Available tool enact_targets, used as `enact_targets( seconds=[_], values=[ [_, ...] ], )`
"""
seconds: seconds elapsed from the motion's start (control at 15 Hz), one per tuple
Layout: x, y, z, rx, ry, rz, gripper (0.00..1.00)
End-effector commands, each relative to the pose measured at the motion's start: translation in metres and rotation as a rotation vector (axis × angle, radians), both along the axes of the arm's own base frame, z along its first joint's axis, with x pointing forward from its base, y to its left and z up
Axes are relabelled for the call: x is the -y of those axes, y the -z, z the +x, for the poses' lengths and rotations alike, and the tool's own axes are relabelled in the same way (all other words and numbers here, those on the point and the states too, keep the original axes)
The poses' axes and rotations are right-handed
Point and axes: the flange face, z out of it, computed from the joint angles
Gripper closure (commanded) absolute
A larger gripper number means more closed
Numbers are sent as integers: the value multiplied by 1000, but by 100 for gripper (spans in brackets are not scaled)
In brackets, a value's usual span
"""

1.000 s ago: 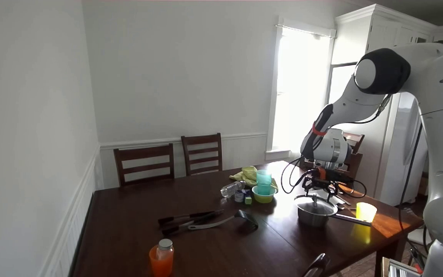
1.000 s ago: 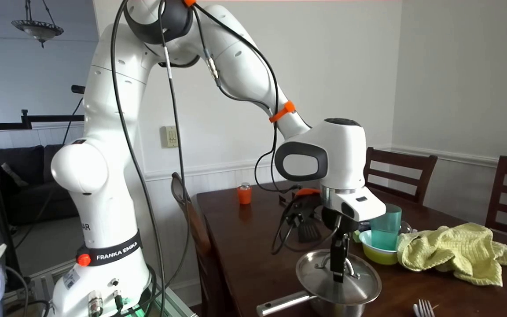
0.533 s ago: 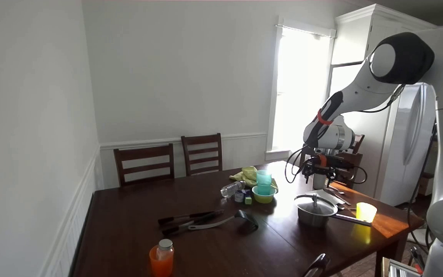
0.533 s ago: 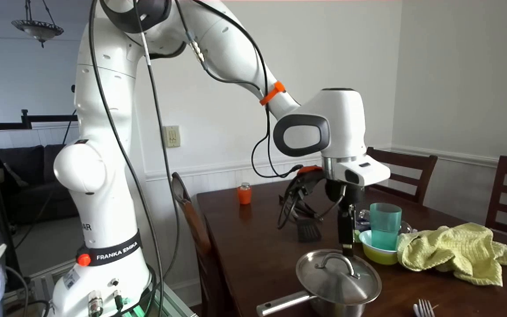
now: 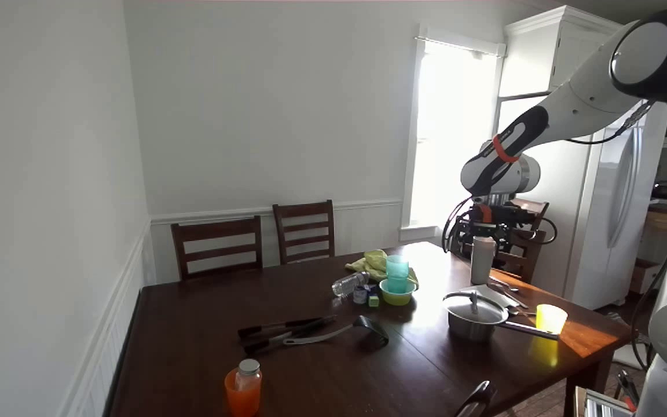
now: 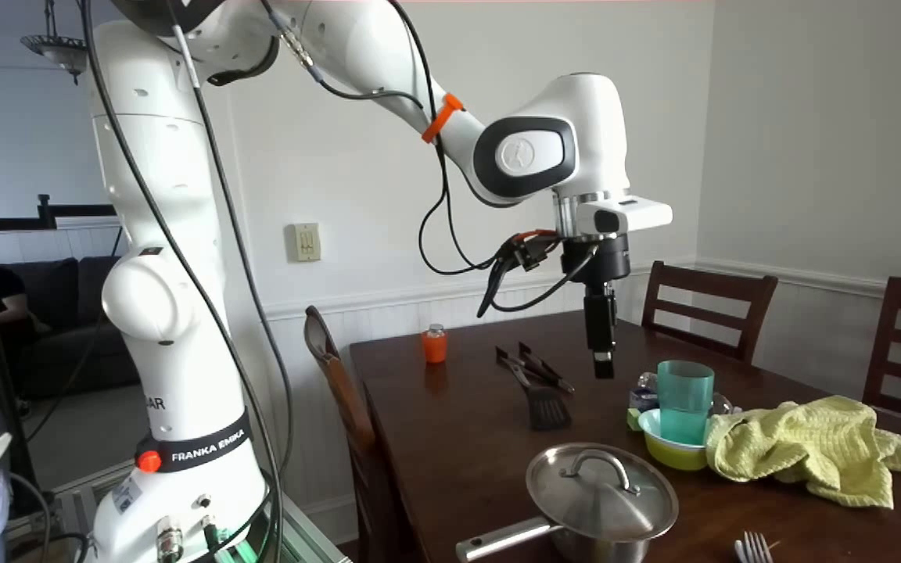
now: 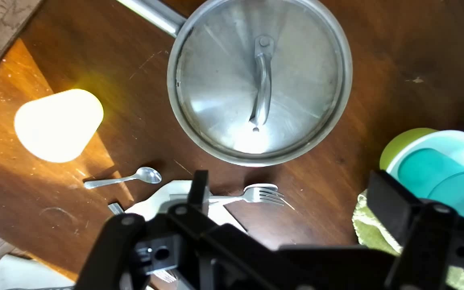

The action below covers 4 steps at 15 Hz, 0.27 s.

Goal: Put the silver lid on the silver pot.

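Note:
The silver lid (image 6: 591, 496) lies flat on top of the silver pot (image 6: 603, 550), covering its opening. Its arched metal handle points up. The lid (image 5: 475, 308) and the pot (image 5: 471, 330) also show on the dark table, with the pot's long side handle sticking out. In the wrist view the lid (image 7: 224, 72) sits inside the pot's rim, and the pot's handle (image 7: 155, 14) runs off the top edge. My gripper (image 7: 294, 197) is open and empty, its black fingers wide apart. In an exterior view the gripper (image 6: 603, 366) hangs well above the table, higher than the lid and apart from it.
A teal cup (image 6: 685, 399) stands in a green bowl (image 6: 673, 457) beside a yellow-green cloth (image 6: 818, 446). A tall white container (image 5: 482, 263) and a yellow cup (image 5: 551, 319) stand near the pot. A fork (image 7: 258, 195) and spoon (image 7: 147, 175) lie close by.
My gripper has risen from the lid's handle, almost straight up. The lid and pot have stayed in place.

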Motion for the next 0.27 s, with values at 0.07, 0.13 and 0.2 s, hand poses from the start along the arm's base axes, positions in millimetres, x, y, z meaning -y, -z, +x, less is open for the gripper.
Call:
enact_targets(
  seconds=[0.07, 0.13, 0.2],
  values=[
    [-2, -8, 0, 5, -3, -2, 0],
    [-2, -8, 0, 5, -2, -2, 0],
    [-2, -7, 0, 4, -3, -1, 0]
  ],
)
